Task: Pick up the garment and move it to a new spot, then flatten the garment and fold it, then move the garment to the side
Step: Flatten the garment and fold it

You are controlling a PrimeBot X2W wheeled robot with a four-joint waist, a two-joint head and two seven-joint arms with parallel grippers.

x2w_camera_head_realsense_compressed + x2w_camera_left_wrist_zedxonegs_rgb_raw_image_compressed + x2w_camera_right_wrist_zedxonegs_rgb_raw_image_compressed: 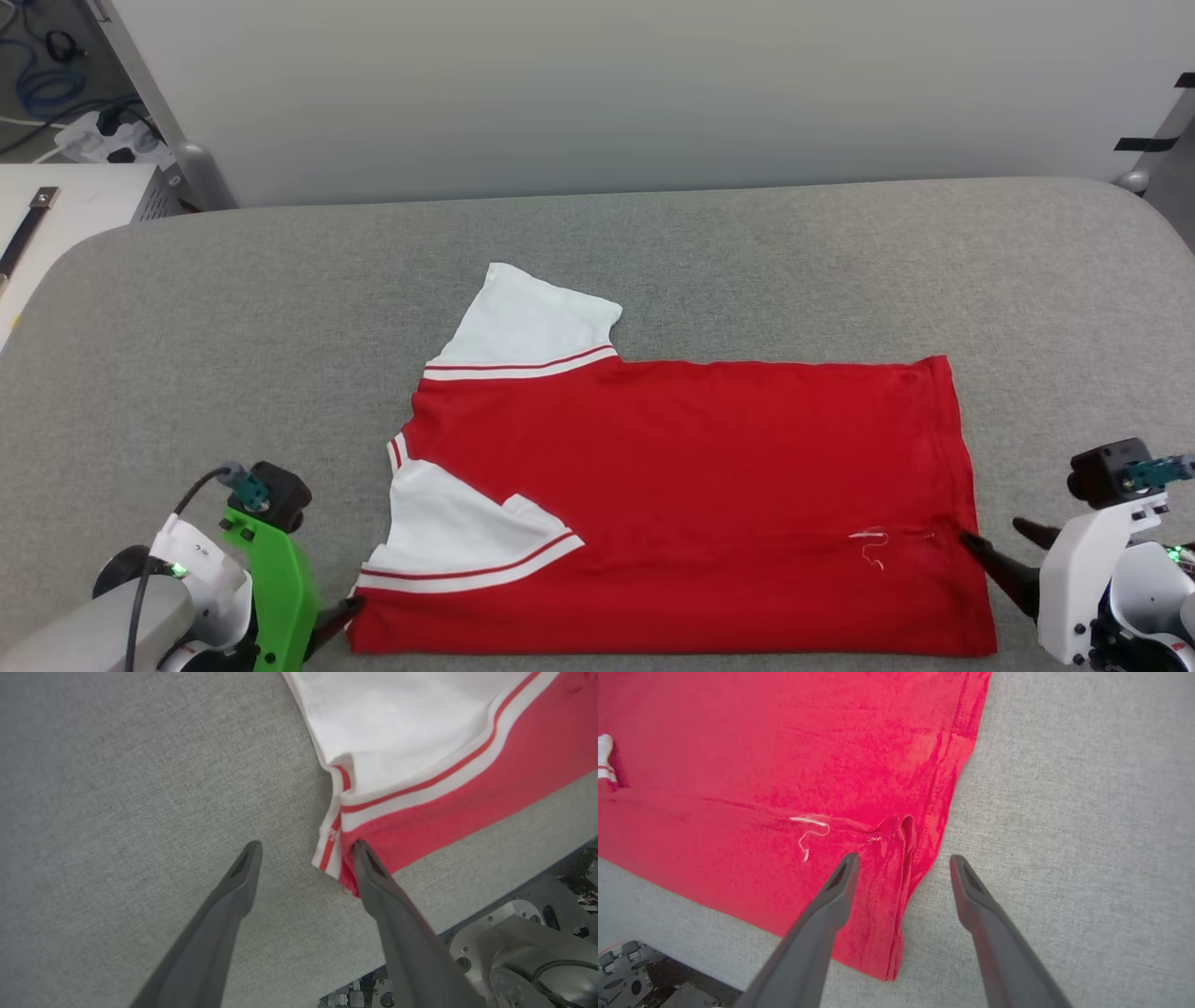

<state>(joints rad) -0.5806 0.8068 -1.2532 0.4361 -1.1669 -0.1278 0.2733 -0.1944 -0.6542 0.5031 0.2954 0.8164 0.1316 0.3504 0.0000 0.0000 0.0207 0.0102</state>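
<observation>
Red garment (691, 485) (white sleeves, striped trim) lies flat, rectangular.

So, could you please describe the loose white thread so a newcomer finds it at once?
A red garment lies on the grey table. Near its hem, by the right hand, a thin curly white thread sits on plain red cloth, unlike the broad white sleeves opposite.

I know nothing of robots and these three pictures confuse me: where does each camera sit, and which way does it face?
Head view: on the head, looking forward and down at the garment on the grey table; left gripper and right gripper at the bottom corners.
Left wrist view: on that wrist, along its open fingers to the striped corner.
Right wrist view: likewise, at the red hem.
Shared: the garment.
</observation>
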